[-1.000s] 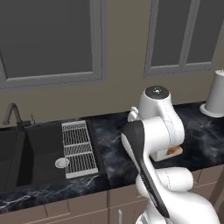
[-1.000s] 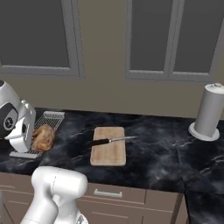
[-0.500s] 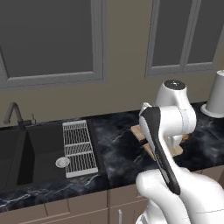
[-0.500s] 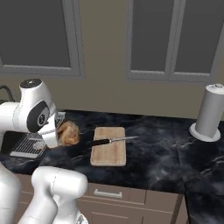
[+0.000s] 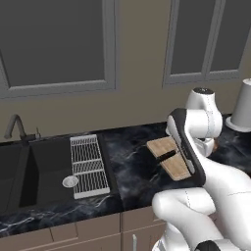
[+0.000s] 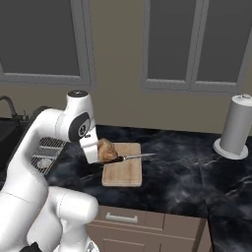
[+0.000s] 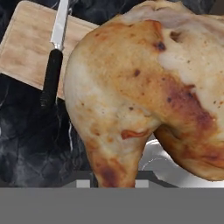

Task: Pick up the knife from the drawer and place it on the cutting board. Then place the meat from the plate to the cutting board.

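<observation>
Swung rightward since earlier, hand [image 6: 97, 150] clenched on the meat [image 6: 105, 149], above cutting board's [image 6: 125, 172] left edge, beside knife [image 6: 130, 157]

The white arm is arching up from the base and bending over at the elbow, wrist angling down. The gripper [image 6: 98, 150] is pointing low and hanging above the counter's left part in the right base view, jaws clamping tight on the meat [image 6: 105, 149], which is bulging large in the hand view.
</observation>
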